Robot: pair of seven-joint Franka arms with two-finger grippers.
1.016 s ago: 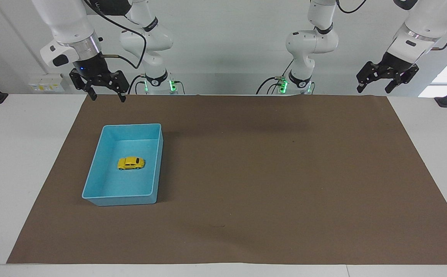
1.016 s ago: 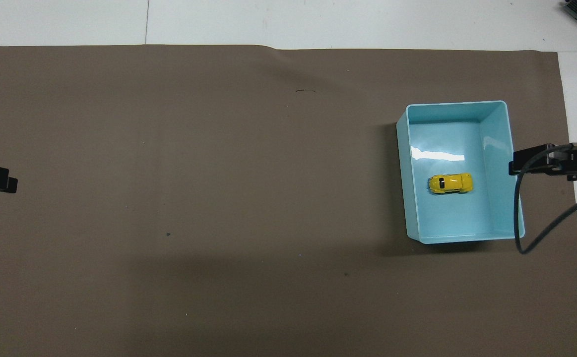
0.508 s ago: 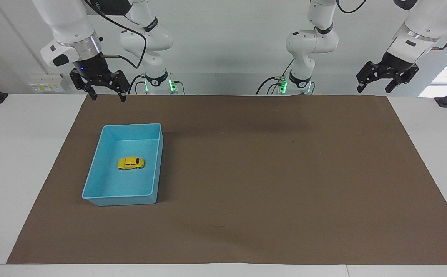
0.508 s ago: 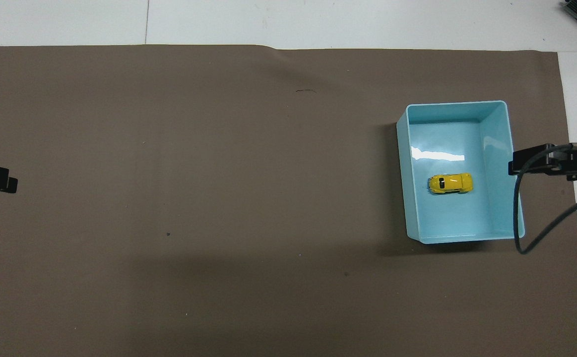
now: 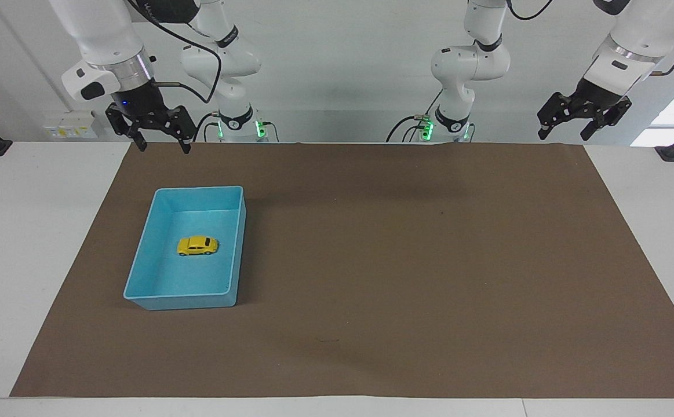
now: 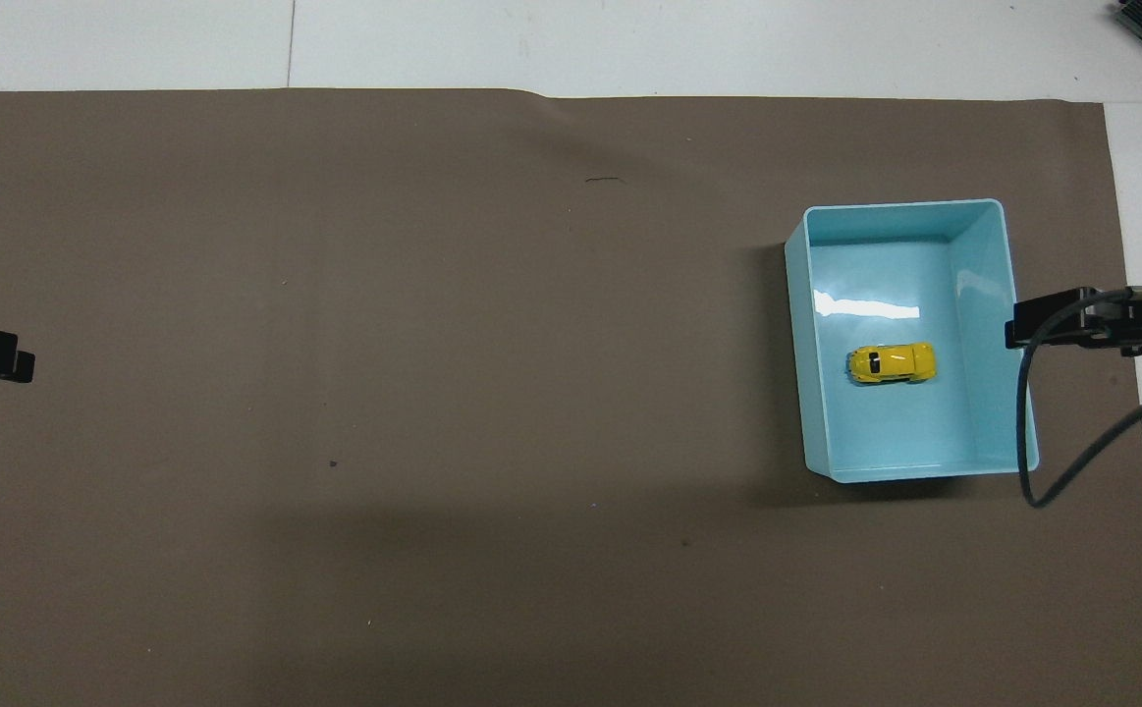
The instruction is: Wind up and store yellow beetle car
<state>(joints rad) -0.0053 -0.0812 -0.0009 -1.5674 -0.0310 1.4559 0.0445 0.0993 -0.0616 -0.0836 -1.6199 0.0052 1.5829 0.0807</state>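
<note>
Facing view: yellow beetle car [image 5: 197,245] rests inside blue tray [image 5: 139,270], toward the right arm's end of the table; right gripper [image 5: 161,143] and left gripper [image 5: 565,132] hang raised, jaws spread, empty. Overhead view: car lies mid-tray on brown mat [image 6: 433,393].

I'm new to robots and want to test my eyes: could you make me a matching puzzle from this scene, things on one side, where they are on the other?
Things:
1. yellow beetle car
2. blue tray
3. right gripper
4. left gripper

Places:
A. on the brown mat
B. raised, open, at the mat's edge by the tray
C. inside the tray
D. raised, open, at the mat's tray-less end

Pairs: 1-C, 2-A, 3-B, 4-D
</note>
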